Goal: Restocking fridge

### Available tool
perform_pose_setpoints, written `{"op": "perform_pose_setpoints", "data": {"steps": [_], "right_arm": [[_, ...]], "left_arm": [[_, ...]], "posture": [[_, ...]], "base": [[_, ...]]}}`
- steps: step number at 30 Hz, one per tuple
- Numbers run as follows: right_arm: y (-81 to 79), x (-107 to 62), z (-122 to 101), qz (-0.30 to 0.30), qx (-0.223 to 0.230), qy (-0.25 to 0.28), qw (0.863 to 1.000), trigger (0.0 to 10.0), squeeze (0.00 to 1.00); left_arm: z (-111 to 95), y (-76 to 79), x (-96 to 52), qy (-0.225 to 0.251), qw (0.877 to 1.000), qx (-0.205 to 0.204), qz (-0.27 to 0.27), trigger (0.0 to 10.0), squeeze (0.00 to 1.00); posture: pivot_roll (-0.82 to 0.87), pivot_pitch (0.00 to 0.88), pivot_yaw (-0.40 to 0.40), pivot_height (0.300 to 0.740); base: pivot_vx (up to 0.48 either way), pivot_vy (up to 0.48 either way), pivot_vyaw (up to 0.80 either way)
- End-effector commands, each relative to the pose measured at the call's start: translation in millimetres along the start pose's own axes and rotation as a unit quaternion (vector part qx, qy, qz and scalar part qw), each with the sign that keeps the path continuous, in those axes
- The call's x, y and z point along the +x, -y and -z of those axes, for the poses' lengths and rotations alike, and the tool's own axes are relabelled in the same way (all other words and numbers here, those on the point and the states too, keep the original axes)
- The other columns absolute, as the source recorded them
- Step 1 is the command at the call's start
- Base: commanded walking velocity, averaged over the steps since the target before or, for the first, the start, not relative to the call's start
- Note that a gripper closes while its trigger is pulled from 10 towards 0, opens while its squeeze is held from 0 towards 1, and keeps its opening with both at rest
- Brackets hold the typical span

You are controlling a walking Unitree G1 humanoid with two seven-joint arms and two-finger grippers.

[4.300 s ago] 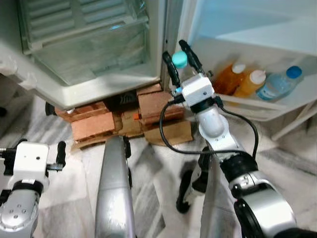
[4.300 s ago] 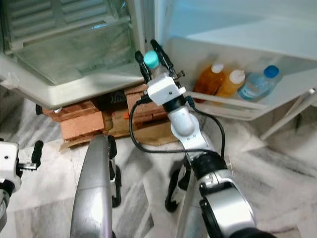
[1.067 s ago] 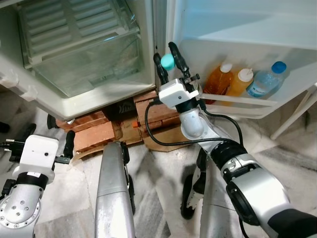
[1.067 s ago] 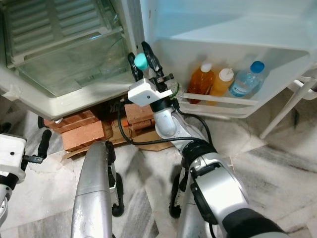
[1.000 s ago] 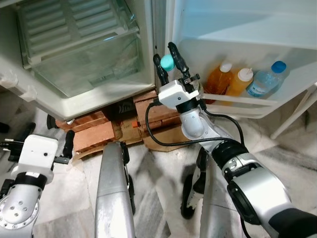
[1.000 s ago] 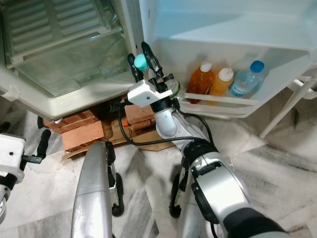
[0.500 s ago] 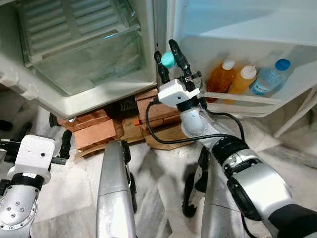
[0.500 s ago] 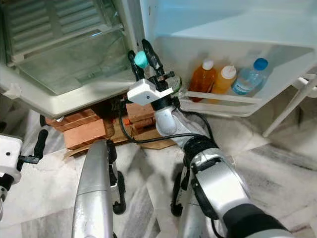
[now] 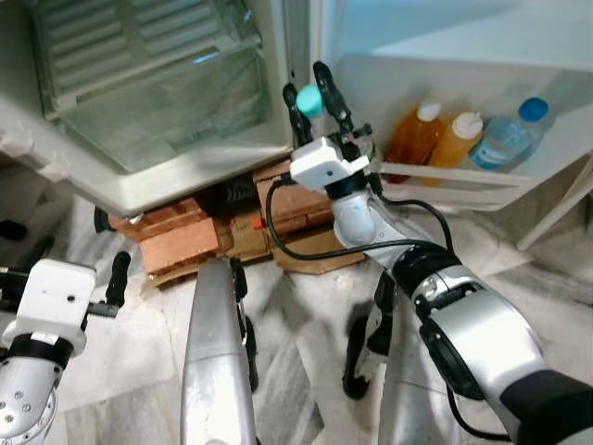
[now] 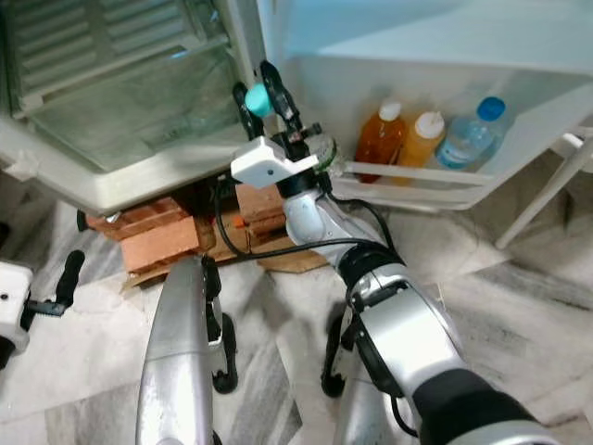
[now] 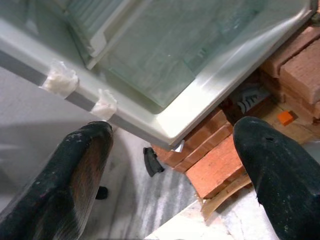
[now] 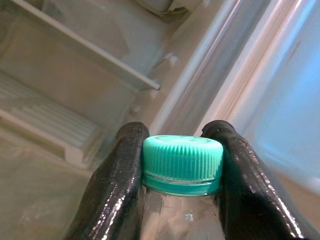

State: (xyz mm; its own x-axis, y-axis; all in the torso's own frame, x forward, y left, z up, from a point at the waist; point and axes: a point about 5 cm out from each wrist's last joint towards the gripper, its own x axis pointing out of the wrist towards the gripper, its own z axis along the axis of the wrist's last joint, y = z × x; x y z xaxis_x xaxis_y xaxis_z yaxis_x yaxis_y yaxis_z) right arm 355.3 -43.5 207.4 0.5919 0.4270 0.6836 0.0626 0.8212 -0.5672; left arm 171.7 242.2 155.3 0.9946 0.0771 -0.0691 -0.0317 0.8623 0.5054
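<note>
A clear bottle with a teal cap (image 9: 310, 100) is held upright just below its cap by my right gripper (image 12: 176, 137), which is shut on it. The bottle is raised in front of the hinge post between the open fridge body and its door. The door shelf (image 9: 445, 174) to the right carries two orange bottles (image 9: 414, 134) and a blue-capped water bottle (image 9: 505, 135). My left gripper (image 11: 175, 130) is open and holds nothing. It hangs low at the left, over the floor before the fridge's bottom edge.
A clear crisper drawer (image 9: 157, 102) and slatted shelves sit in the fridge's lower part. Bricks and cardboard (image 9: 176, 243) prop the fridge up from the marble floor. A black cable loops off the right wrist. A white frame leg (image 9: 556, 218) slants at the far right.
The view has shifted slightly. The right gripper keeps the teal-capped bottle and has edged left toward the hinge post. The left gripper has risen slightly.
</note>
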Motion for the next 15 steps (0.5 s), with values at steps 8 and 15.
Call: {"op": "perform_pose_setpoints", "data": {"steps": [8,15], "right_arm": [[4.1,-42.6,28,-0.002,0.188,-0.134,0.973,10.0,0.0],[3.5,-75.6,30,-0.011,0.292,-0.19,0.937,10.0,0.0]], "left_arm": [[7,18.5,21.7,-0.001,0.999,-0.032,0.003,10.0,0.0],[9,36.8,51.6,0.017,0.998,-0.062,0.004,10.0,0.0]], "posture": [[0.35,0.34,0.04,0.537],[0.22,0.202,0.003,0.537]], "base": [[0.0,0.0,0.0],[0.0,0.0,0.0]]}}
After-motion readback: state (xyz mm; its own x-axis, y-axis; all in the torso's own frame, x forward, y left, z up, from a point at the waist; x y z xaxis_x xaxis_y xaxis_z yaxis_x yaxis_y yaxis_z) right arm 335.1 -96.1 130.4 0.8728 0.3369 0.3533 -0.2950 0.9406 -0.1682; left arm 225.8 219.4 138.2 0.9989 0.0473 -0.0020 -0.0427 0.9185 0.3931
